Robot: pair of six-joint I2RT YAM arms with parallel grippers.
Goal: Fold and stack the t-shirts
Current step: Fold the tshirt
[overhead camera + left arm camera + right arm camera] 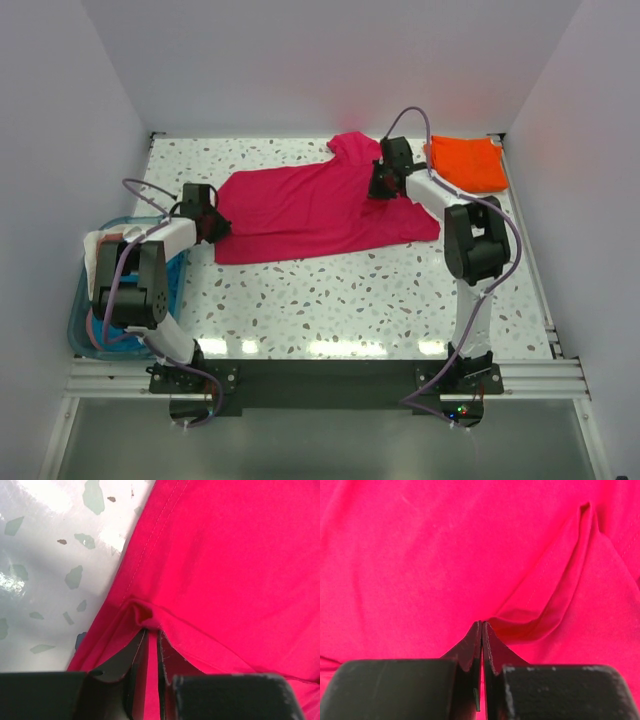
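Pink t-shirt [320,205] spans mid-frame left to right; left tool [214,226] pinches its left end, right tool [381,186] its upper-right edge.

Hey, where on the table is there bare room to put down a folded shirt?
Widest bare table: the near strip between the magenta shirt and the arm bases. A smaller patch lies far left, between the back wall and the shirt. Far right is crowded: the orange shirt and right arm sit there.
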